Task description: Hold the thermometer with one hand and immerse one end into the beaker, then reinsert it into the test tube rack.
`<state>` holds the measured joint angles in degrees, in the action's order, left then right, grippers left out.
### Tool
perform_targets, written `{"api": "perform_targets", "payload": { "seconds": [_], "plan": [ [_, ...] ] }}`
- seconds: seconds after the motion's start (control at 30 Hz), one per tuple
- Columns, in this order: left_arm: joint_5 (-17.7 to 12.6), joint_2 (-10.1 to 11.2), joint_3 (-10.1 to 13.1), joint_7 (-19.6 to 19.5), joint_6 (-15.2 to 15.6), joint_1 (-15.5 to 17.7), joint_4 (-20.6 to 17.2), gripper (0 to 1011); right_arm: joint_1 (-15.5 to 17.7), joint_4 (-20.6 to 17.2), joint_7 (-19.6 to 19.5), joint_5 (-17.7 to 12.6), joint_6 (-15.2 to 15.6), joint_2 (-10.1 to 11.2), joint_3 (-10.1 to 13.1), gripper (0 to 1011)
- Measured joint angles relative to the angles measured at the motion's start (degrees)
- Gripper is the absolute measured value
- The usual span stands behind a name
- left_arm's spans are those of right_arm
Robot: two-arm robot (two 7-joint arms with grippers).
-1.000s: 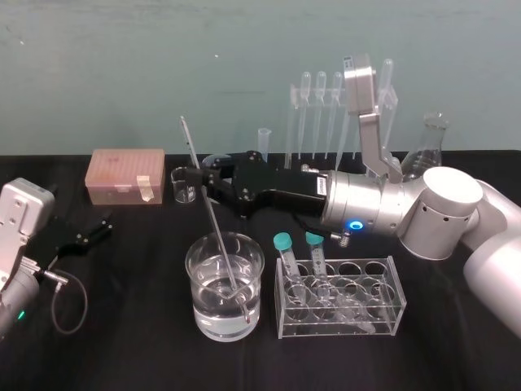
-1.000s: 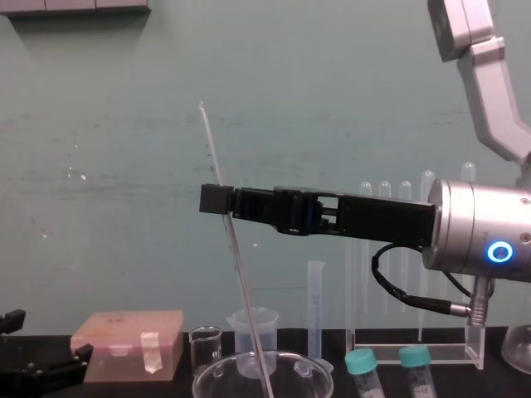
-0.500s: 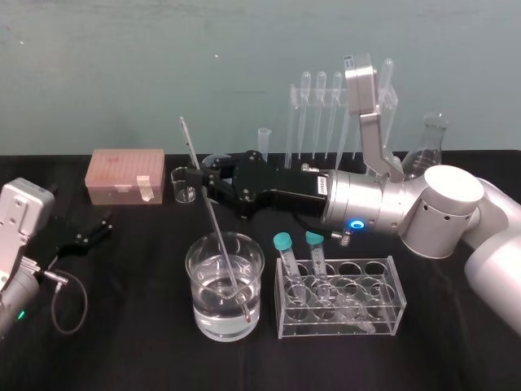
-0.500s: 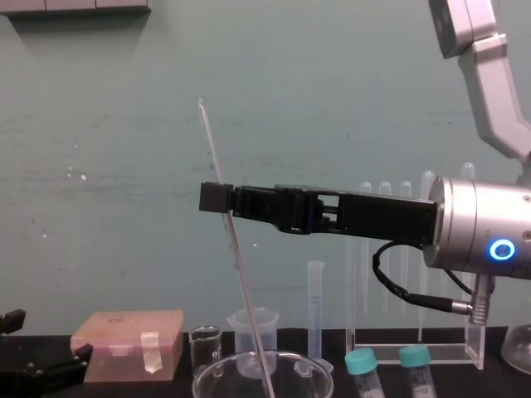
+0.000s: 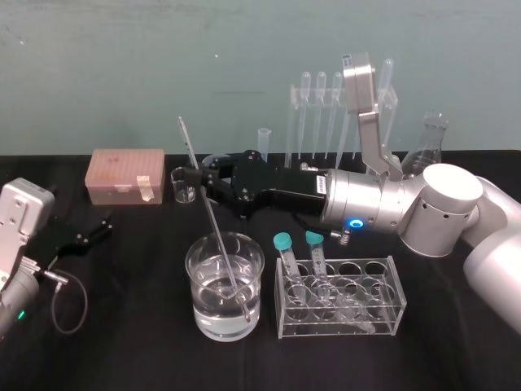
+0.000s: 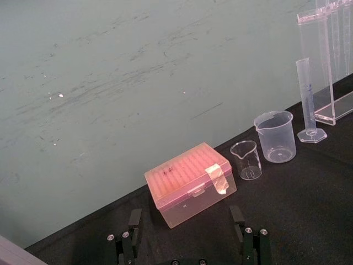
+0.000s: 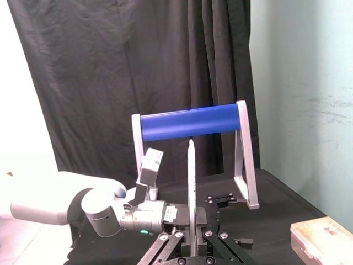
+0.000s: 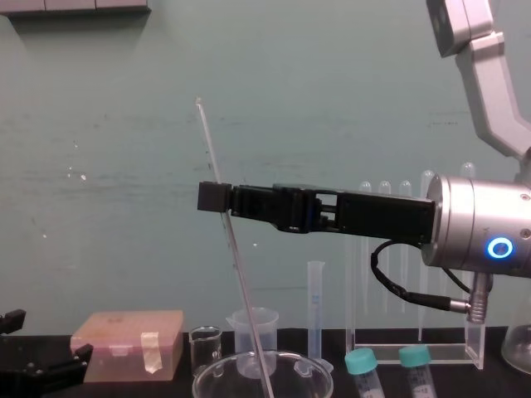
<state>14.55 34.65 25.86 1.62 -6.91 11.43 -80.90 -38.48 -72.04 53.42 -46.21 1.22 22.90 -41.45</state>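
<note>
Above the beaker (image 5: pixel 192 277), the right end effector (image 5: pixel 199 177) reaches in from the right, clamped on the thermometer (image 5: pixel 213 220) about a third down from its top. Rod tilted: upper end leans left above the fingers, lower end sits submerged in the beaker's liquid near the bottom. Test tube rack (image 8: pixel 448 354) stands right of the beaker. Left end effector (image 5: pixel 96 230) is held above the desk (image 5: pixel 130 342) far left, fingers spread wide.

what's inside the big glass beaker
The beaker holds clear liquid and the lower end of the thermometer; the right gripper grips it above, tilted. Whether the tip touches the bottom cannot be seen. The left gripper sits parked, far left.
</note>
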Motion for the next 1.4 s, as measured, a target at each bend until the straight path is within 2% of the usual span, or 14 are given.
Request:
{"api": "perform_targets", "payload": {
  "seconds": [1.4],
  "plan": [
    [0.00,0.00,0.00,0.00,0.00,0.00,0.00,1008,0.28,-0.11,0.40,0.01,0.08,0.25,-0.40,58]
  ]
}}
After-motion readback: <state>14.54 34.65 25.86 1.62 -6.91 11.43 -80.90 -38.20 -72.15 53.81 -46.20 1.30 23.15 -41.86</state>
